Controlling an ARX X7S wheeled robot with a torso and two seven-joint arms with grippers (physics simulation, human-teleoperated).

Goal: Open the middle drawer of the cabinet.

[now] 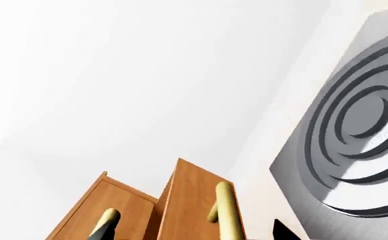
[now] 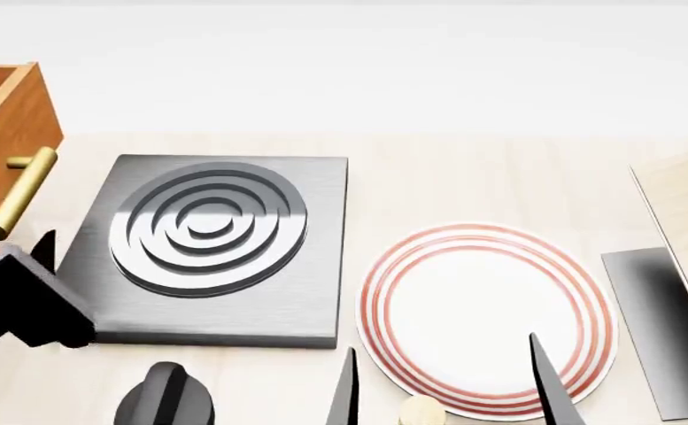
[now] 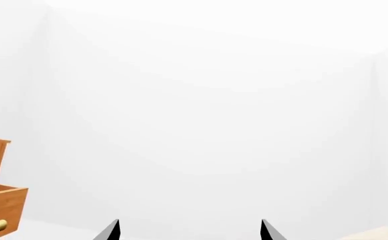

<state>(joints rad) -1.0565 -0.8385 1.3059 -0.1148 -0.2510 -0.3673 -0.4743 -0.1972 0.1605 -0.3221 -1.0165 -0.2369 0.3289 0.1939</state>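
- Now the middle drawer (image 2: 7, 115), a smooth orange-brown wooden box, juts out of the cabinet (image 1: 104, 207) at the tabletop's (image 2: 462, 177) left edge; its brass bar handle (image 2: 15, 193) is cylindrical.
- Left claw (image 2: 13, 301), black and angular, sits near that handle; I cannot tell its state.
- Right claw (image 3: 188, 230) has thin black fingers spread apart over a round red-ringed plate (image 2: 485, 310).
- Beside the drawer lies a square grey hotplate (image 2: 208, 239) with concentric rings.

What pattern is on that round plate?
The plate is white with thin red rings around its rim, clearest in the head view.

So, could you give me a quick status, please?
Right gripper open, empty, near the plate. Left gripper beside cabinet, jaws unclear. One drawer juts forward; hotplate sits alongside.
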